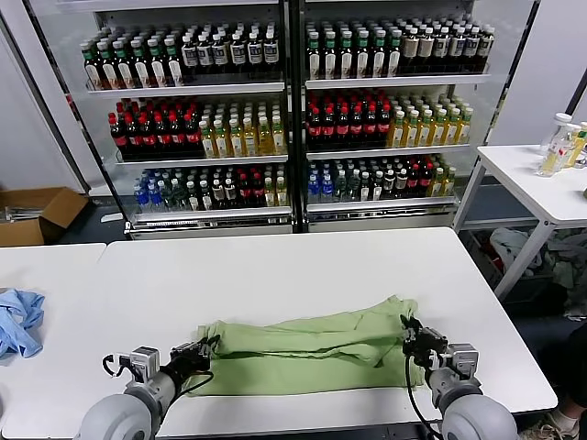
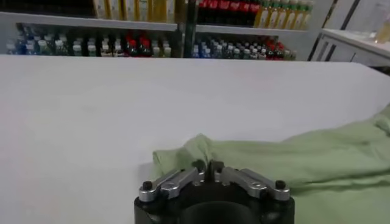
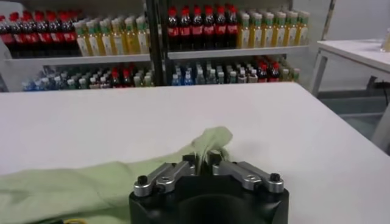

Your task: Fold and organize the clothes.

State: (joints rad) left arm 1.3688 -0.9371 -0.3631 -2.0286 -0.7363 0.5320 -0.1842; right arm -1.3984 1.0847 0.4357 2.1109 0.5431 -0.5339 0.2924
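- A light green shirt (image 1: 307, 346) lies folded along the white table's (image 1: 275, 266) near edge.
- The left end effector (image 1: 204, 347) meets its left end, the right end effector (image 1: 410, 334) its right.
- Each end effector's fingers sit nearly together at the cloth; a grip cannot be confirmed.

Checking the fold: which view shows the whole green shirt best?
The head view: the green shirt lies full-width on the table. The left wrist view shows one end; the right wrist view shows the other.

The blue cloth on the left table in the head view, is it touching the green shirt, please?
No. The blue cloth lies at the far left edge, with bare white table between it and the green shirt.
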